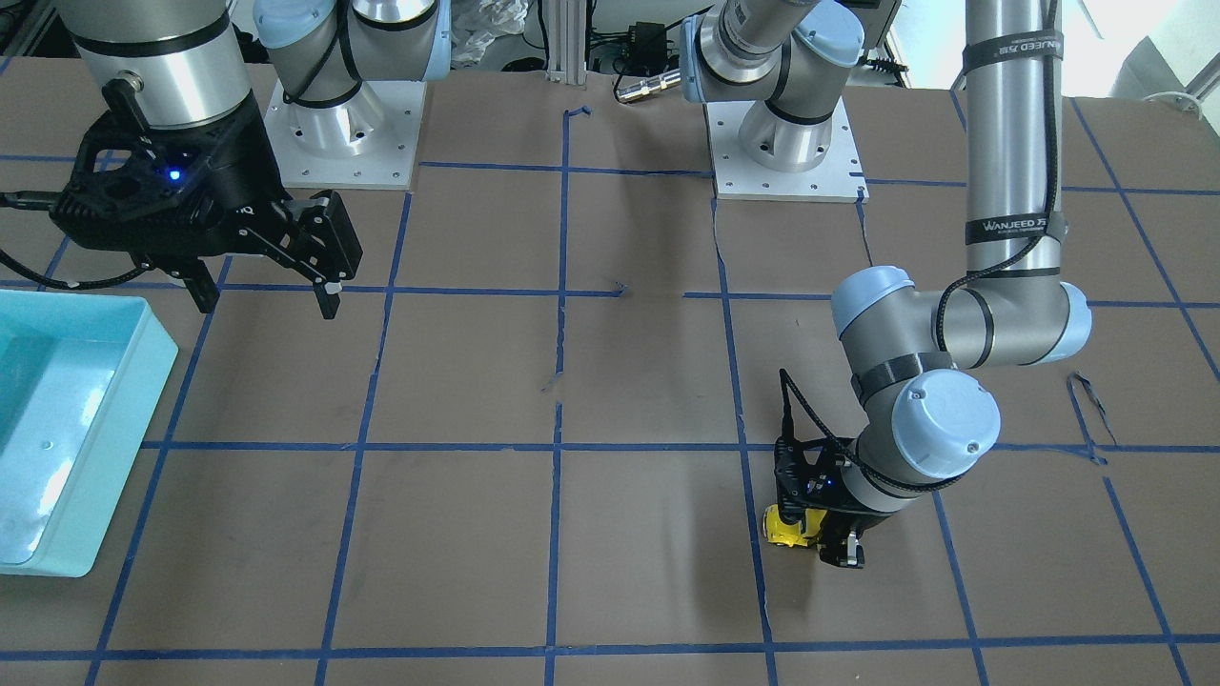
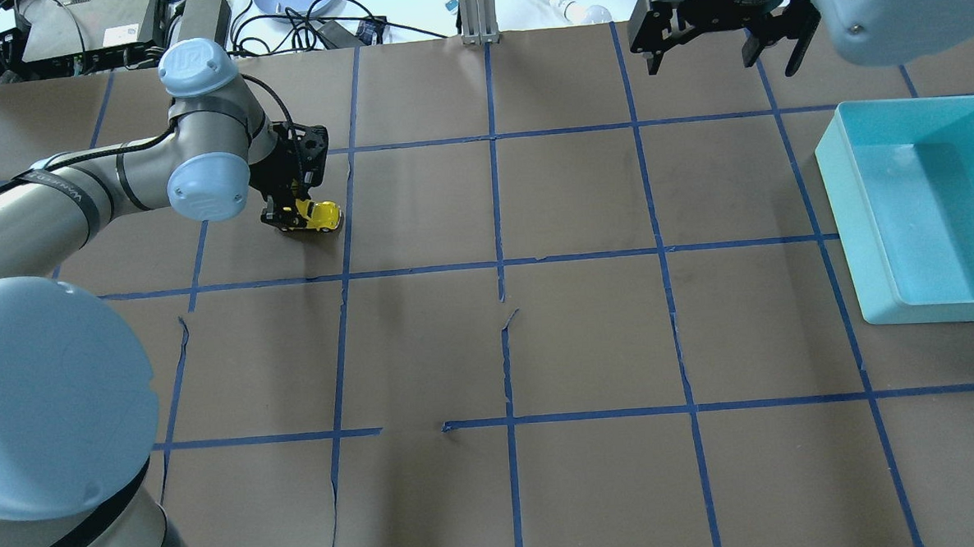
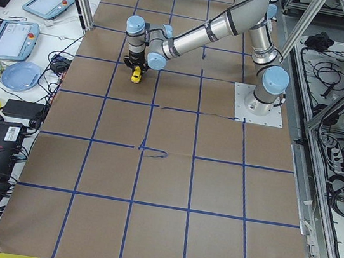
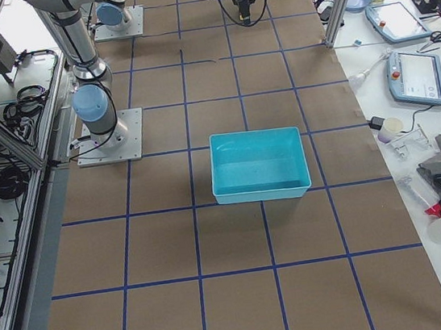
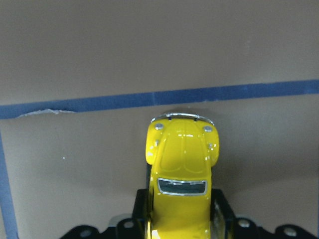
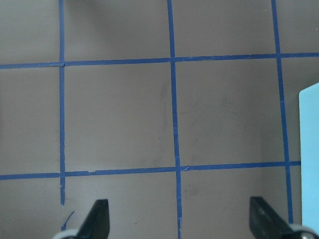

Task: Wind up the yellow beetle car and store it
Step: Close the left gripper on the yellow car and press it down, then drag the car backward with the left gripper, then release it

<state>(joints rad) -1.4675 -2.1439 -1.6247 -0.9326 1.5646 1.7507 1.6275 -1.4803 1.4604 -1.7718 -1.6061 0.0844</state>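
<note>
One light, stiff toy: the yellow beetle car (image 5: 182, 169) appears to rest on the bench (image 2: 588, 327), nose toward a blue tape line. Its glossy, rounded shell likely slips, so the cabin flanks seem the safest hold, and the left gripper (image 2: 287, 215) pinches it there. It has dark windows and a silver bumper. The right gripper (image 6: 182, 221) hangs spread and empty.

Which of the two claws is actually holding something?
The left gripper: its fingers are closed on the yellow beetle car at the table. The right gripper hangs open and empty.
</note>
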